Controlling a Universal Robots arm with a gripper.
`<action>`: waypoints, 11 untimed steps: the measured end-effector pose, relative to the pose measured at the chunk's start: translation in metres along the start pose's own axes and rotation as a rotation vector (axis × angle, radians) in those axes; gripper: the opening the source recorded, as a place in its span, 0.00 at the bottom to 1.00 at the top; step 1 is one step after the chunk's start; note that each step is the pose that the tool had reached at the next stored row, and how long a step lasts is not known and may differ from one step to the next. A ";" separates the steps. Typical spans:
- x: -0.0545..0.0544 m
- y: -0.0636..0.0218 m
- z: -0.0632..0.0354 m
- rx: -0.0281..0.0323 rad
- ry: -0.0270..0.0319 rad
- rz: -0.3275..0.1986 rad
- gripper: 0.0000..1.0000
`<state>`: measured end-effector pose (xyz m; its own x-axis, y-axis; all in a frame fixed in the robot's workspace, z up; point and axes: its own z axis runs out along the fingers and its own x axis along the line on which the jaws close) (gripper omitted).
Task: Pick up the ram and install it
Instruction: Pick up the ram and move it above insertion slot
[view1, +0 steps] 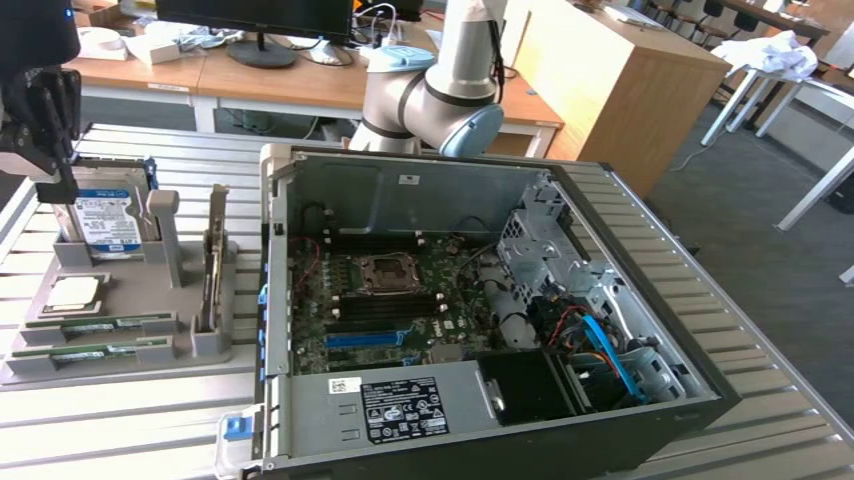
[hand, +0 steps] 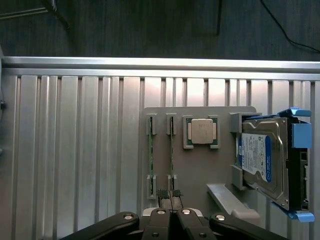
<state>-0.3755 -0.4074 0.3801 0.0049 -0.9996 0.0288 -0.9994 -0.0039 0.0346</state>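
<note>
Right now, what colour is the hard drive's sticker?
Blue and white; the sticker shows best in the wrist view.

The ribbed metal table (view1: 134, 430) carried a grey fixture tray (view1: 127, 368). An open computer case (view1: 400, 195) lay just beside the tray

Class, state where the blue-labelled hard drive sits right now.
On the exterior view's left, the hard drive stands on edge in the grey holder tray, beyond the processor chip, left of the open computer case.

You see a ribbed bare-metal table (hand: 75, 150), a matt grey plastic holder (hand: 200, 175), and a hard drive (hand: 262, 165) cased in dull metal, glossy-labelled.
</note>
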 end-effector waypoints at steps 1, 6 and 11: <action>0.000 -0.0001 0.0000 0.0000 0.0000 0.000 0.10; 0.000 -0.0011 -0.0001 -0.0001 0.0001 0.000 0.10; 0.000 -0.0012 -0.0001 0.0000 0.0001 0.000 0.10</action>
<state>-0.3744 -0.4074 0.3801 0.0049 -0.9996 0.0289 -0.9994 -0.0039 0.0346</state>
